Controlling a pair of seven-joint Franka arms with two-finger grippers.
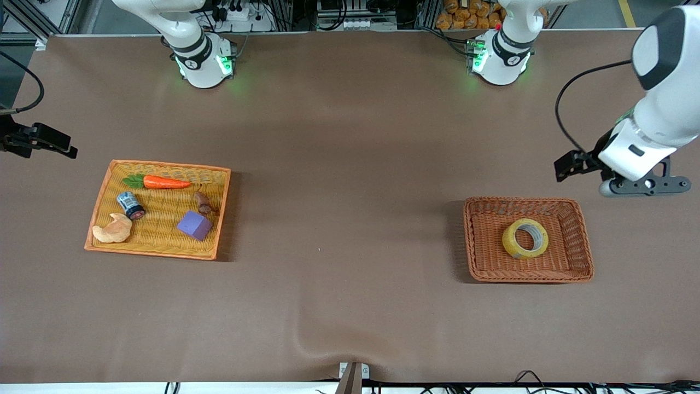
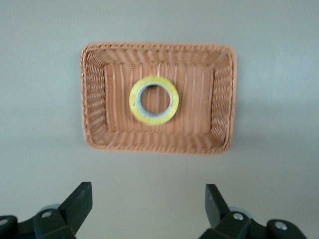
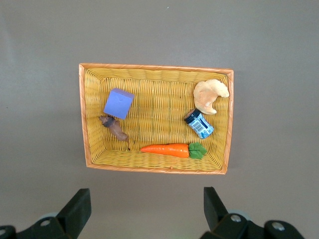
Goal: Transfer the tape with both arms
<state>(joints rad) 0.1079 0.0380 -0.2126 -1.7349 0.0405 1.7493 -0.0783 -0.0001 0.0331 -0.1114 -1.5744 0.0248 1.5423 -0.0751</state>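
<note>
While the tape (image 1: 525, 238) lies flat, hole up, in the brown basket (image 1: 578, 241) at the left arm's end of the surface, the left gripper (image 2: 148, 204), released, hangs closest, and the right gripper (image 3: 147, 206), also released, waits over the yellow basket (image 3: 156, 74).

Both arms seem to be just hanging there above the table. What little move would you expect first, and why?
Probably the left pincer comes down over the tape. The roll lies flat in the brown wicker basket at that arm's end, untouched, and the pincer hangs open, off to the side of the basket. The right pincer, also open, waits above the yellow basket of toys.
</note>
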